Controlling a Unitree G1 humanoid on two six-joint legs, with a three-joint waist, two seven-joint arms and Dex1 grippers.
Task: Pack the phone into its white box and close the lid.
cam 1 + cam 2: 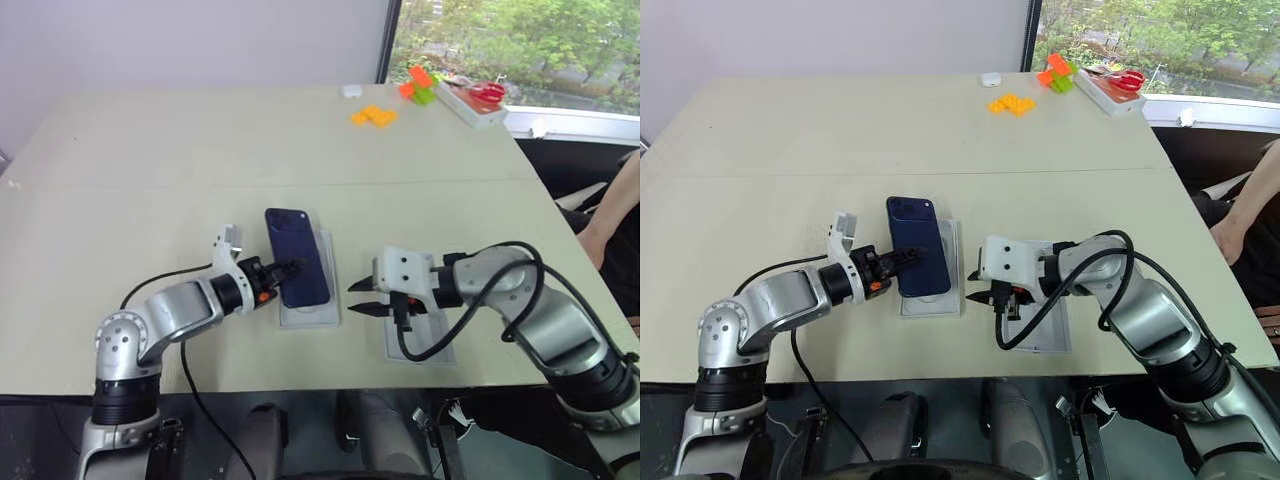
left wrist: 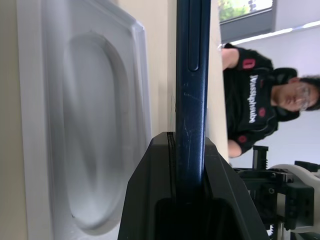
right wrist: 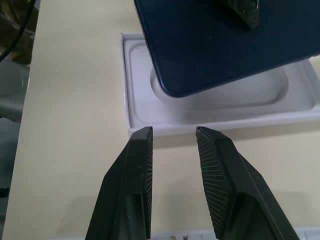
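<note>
Two grippers work low over the pale worktop [image 1: 150, 150]. The left gripper [image 1: 290, 270] is clamped on the long edge of the phone [image 1: 297, 255], a dark blue slab held just above a white tray with an oval hollow [image 1: 310, 310] (the left wrist view shows the phone's thin edge squeezed between the black fingers [image 2: 150, 190]). The right gripper [image 1: 362, 297] hovers just beside that tray, its fingers [image 3: 135, 170] apart and holding nothing. Under the right arm lies another flat white tray [image 1: 432, 352], mostly hidden. Orange and green blocks [image 1: 374, 116] sit at the far edge, well apart from the phone.
</note>
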